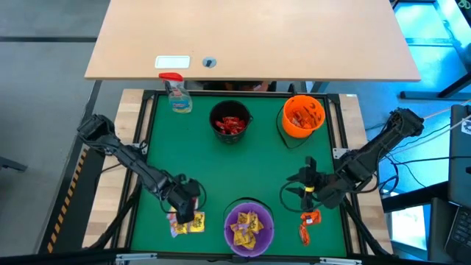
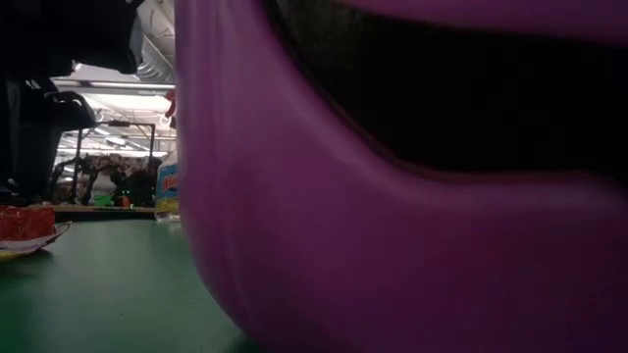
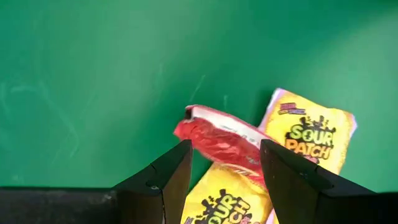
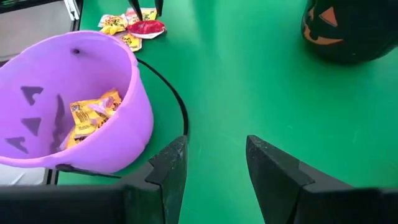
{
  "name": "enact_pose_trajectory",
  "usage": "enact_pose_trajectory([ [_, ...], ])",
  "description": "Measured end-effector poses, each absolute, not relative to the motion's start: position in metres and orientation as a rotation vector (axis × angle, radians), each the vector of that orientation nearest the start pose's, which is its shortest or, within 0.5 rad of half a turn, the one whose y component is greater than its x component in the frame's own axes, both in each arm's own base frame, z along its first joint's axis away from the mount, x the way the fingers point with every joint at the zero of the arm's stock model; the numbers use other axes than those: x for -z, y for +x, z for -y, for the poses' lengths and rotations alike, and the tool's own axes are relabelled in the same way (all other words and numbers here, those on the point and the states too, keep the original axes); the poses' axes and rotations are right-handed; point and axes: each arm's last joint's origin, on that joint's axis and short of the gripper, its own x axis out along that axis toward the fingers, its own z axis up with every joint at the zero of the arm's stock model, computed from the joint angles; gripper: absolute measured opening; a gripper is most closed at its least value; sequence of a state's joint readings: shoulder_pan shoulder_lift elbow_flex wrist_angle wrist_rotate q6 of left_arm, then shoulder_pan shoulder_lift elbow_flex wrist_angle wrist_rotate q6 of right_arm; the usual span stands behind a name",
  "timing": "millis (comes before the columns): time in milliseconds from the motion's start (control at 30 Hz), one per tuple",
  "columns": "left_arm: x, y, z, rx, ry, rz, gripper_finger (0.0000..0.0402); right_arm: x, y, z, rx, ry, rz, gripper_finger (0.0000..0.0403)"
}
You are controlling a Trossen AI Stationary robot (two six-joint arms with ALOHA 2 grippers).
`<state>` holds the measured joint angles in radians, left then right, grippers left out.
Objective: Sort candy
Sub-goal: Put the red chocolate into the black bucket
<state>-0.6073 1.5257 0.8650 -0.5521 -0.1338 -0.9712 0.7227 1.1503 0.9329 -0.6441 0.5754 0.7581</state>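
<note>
At the near edge of the green table (image 1: pixel 221 169), a purple bucket (image 1: pixel 249 226) already holds yellow Sour Patch packets (image 1: pixel 246 228). To its left, the left gripper (image 3: pixel 224 180) hovers with jaws partly open and empty, straddling a red candy packet (image 3: pixel 217 140) lying on loose yellow packets (image 3: pixel 311 134). To the right, the right gripper (image 4: pixel 214 165) waits open and empty near stray orange candies (image 1: pixel 309 223). Farther back, a black bucket (image 1: pixel 230 122) holds red candy and an orange bucket (image 1: pixel 303 116) orange. Sorting looks nearly done, with a few pieces left.
</note>
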Motion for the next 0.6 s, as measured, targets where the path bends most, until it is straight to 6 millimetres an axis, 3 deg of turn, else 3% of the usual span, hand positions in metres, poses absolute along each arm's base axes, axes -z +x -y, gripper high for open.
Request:
enact_pose_trajectory([
  [600, -0.142, 0.244, 0.139, -0.309, -0.526, -1.325, 0.0179, -0.280, 0.179, -0.136, 0.129, 0.208, -0.681, 0.0161],
])
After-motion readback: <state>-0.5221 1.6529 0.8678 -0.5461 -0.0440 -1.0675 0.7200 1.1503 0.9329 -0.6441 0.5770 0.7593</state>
